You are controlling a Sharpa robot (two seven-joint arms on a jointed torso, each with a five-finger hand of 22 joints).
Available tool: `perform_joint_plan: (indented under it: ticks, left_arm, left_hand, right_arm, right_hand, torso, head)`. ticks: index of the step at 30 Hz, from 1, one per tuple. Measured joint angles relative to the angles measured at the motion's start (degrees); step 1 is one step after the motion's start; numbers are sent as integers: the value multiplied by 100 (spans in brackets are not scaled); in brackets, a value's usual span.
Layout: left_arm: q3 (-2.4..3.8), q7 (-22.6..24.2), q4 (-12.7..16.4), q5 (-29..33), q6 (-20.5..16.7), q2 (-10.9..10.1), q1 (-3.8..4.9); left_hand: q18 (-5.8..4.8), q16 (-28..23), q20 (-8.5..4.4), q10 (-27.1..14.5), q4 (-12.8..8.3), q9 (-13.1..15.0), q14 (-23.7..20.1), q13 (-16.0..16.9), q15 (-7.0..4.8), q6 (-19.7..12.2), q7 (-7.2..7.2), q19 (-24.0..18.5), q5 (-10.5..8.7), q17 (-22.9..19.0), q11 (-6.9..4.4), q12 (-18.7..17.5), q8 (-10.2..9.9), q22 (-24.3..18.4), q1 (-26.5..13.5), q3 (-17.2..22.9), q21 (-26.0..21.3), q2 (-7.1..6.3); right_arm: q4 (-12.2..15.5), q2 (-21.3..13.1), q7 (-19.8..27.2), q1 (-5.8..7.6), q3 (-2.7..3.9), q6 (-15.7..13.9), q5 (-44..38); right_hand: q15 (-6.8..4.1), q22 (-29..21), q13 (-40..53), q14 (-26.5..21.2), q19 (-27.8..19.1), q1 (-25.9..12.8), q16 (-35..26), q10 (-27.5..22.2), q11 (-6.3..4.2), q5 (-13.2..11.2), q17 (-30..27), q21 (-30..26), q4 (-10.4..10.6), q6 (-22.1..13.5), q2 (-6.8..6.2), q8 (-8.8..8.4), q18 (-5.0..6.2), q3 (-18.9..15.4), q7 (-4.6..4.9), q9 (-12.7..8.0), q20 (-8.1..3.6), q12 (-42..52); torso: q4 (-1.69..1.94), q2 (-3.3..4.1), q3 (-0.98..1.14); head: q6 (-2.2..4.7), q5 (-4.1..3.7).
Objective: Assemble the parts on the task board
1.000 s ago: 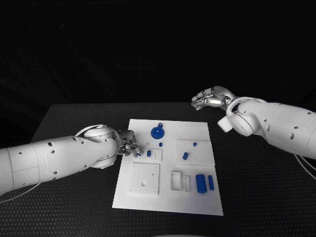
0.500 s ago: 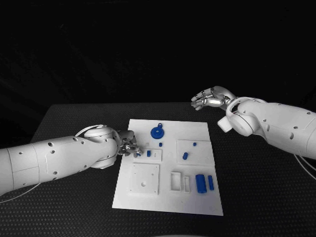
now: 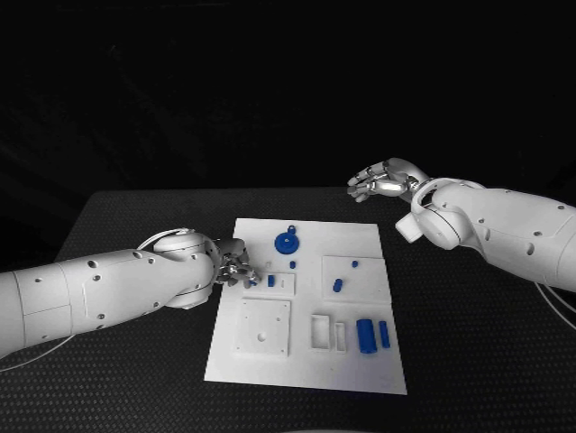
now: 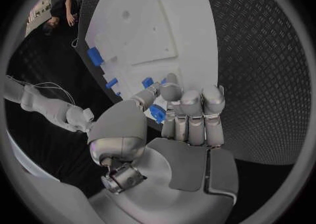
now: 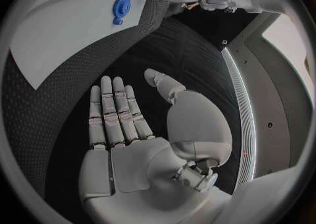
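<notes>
While the black counter (image 3: 132,379) sat under a dark room in the head view, the white task board (image 3: 316,365) lay mid-counter with bare counter on every side. A round blue part (image 3: 288,242) stood near its far edge, and two long blue parts (image 3: 373,335) lay near its right edge. The left hand (image 3: 233,269) was at the board's left edge; the right hand (image 3: 388,179) hung past the far right corner, well apart. Nothing had moved since a second earlier.

From the left wrist, the fingers (image 4: 191,110) pinched a small blue part (image 4: 157,113) just over the board.

From the right wrist, the fingers (image 5: 115,110) were spread flat, released, holding nothing.
</notes>
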Motion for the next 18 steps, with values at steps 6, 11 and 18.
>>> perform_joint_plan:
  ticks: [6,11,18]
  left_arm:
    - [0,3,8,1,-1,-13,-2]
    - [0,7,14,4,2,-21,-4]
    - [0,10,20,9,16,-22,-5]
  left_hand:
    - [1,0,0,18,-1,6,2,0,2,16,0,0,-21,2,-17,0,-33,0,0,-1,0,0]
    - [1,23,0,19,-8,31,9,0,9,25,-4,0,140,8,-17,0,-25,0,0,-8,0,0]
    - [1,22,1,39,-16,48,13,0,10,29,-6,0,181,7,-36,0,-20,0,0,-16,0,0]
  right_arm:
    - [-1,0,0,-2,0,1,0]
    - [-1,0,0,-4,2,2,0]
    - [-3,0,0,-4,2,3,0]
  right_hand:
    - [0,0,0,0,0,0,0,0,0,0,0,0,0,1,0,0,-1,0,-1,-5,0,0]
    - [0,0,0,0,0,0,0,0,0,0,0,0,0,2,0,0,0,0,-2,-5,0,0]
    - [0,6,0,0,0,0,0,0,0,0,0,0,0,2,0,0,0,0,-2,-5,0,0]
  torso:
    - [1,-1,1]
    - [7,-1,1]
    - [8,1,-1]
  head:
    - [-5,1]
    - [-6,0]
    - [-6,-3]
